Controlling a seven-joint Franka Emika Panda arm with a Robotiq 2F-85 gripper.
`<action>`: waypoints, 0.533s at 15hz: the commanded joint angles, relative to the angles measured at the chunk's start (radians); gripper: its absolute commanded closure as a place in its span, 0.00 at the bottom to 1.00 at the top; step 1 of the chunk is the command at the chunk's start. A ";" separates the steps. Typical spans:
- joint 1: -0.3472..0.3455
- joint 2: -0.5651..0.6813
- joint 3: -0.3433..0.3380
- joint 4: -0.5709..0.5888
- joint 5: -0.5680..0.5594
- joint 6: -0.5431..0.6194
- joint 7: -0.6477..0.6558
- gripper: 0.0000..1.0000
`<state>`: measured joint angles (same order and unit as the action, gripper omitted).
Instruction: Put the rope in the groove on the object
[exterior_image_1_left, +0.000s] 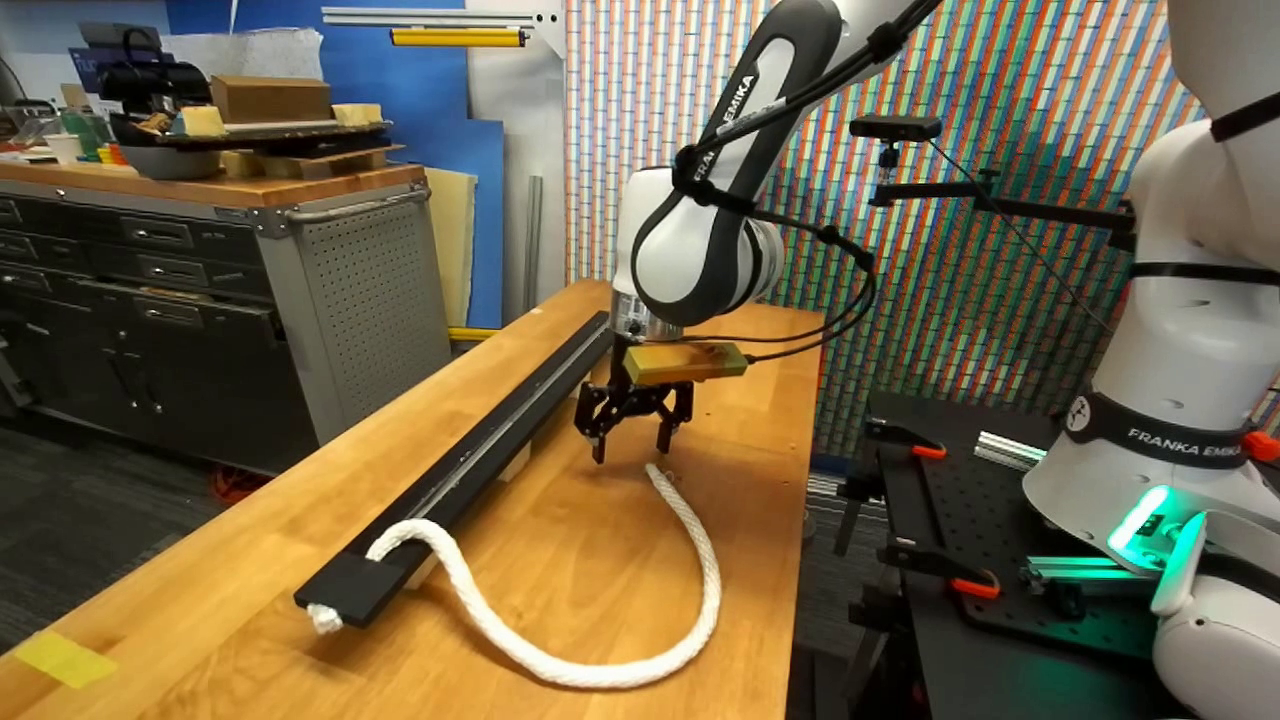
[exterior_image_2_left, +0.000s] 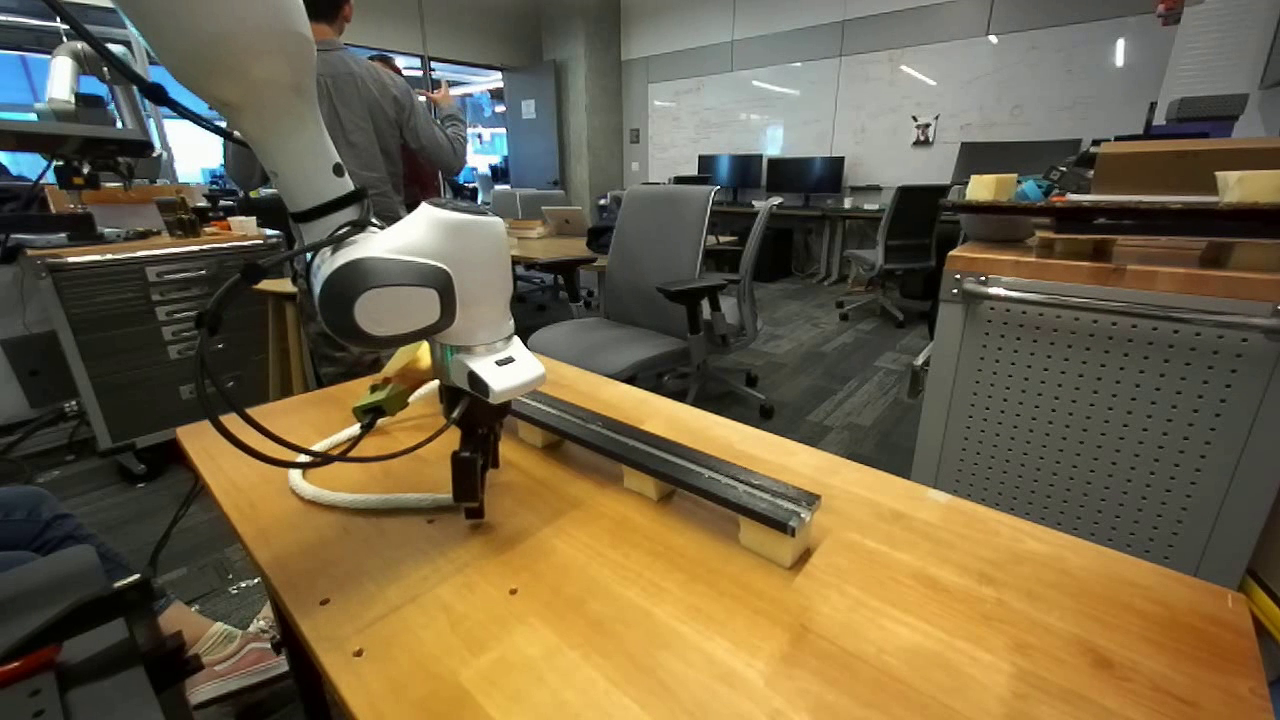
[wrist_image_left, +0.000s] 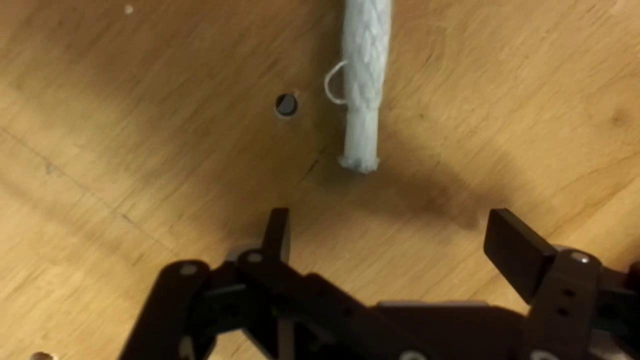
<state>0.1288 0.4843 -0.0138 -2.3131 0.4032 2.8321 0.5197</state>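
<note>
Rope (exterior_image_1_left: 600, 676), white and braided, is lying for most of its length on the desk (exterior_image_1_left: 575, 560), bending round in a broad U. At one end it is arching over the side of the long black bar (exterior_image_2_left: 665, 466) and dipping into its top, and a white tip is poking out at that end of the bar. The groove (exterior_image_1_left: 467, 463) is running lengthwise along the bar's top face, and pale blocks (exterior_image_2_left: 772, 541) are holding the bar up from the desk. The rope's free end is pointing toward the end effector (exterior_image_1_left: 632, 452); in the wrist view it is lying just ahead of the gap between the fingers (wrist_image_left: 516, 250). The end effector is hanging tips-down, its fingers standing wide apart and gripping nothing; whether they are touching the desk, the views are not making clear. Above, the white arm (exterior_image_1_left: 690, 245) is reaching over the desk. Farther out, a tool cabinet (exterior_image_1_left: 365, 255) is standing past the desk's edge, and in an exterior view a grey office chair (exterior_image_2_left: 655, 255) is standing beyond the bar, with a person (exterior_image_2_left: 372, 130) in a grey shirt standing behind the arm.
</note>
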 joint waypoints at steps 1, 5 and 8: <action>0.052 -0.036 -0.024 -0.037 -0.022 0.002 0.076 0.00; 0.072 -0.063 -0.024 -0.079 -0.030 -0.004 0.109 0.00; 0.081 -0.067 -0.031 -0.092 -0.043 -0.013 0.135 0.00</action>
<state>0.1870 0.4612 -0.0208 -2.3685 0.3952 2.8317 0.6038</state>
